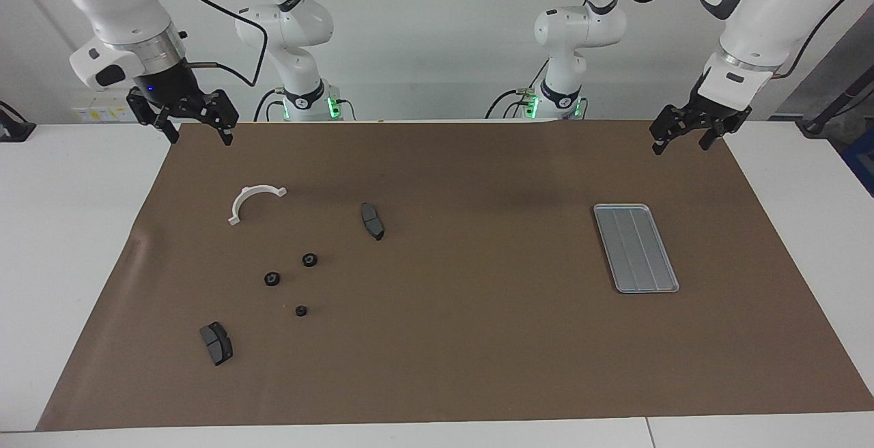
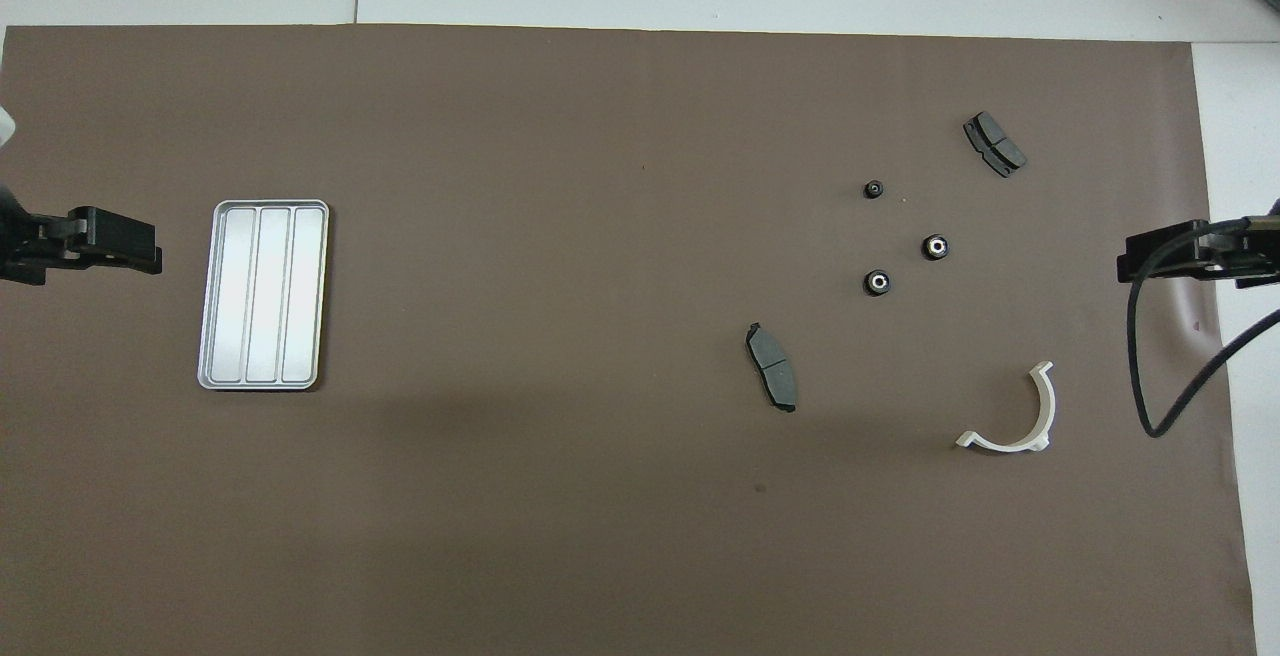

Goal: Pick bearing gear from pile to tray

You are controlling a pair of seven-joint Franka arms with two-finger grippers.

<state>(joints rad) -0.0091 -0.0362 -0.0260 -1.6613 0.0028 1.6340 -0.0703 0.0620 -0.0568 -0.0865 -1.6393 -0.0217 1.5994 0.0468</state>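
The facing view is taken from a high camera across the counter (image 1: 82, 243), looking toward both arm bases, which stand along the top of the frame. It is set well back and takes in nearly the whole brown mat (image 1: 478, 366).

The overhead view is taken from high above the robots' own end, looking forward and steeply down; the mat (image 2: 600, 536) fills almost the frame.

Both views share the mat and everything on it, turned half a turn: the tray (image 1: 636, 248) lies at right in the facing view and the tray (image 2: 264, 294) at left in the overhead view.
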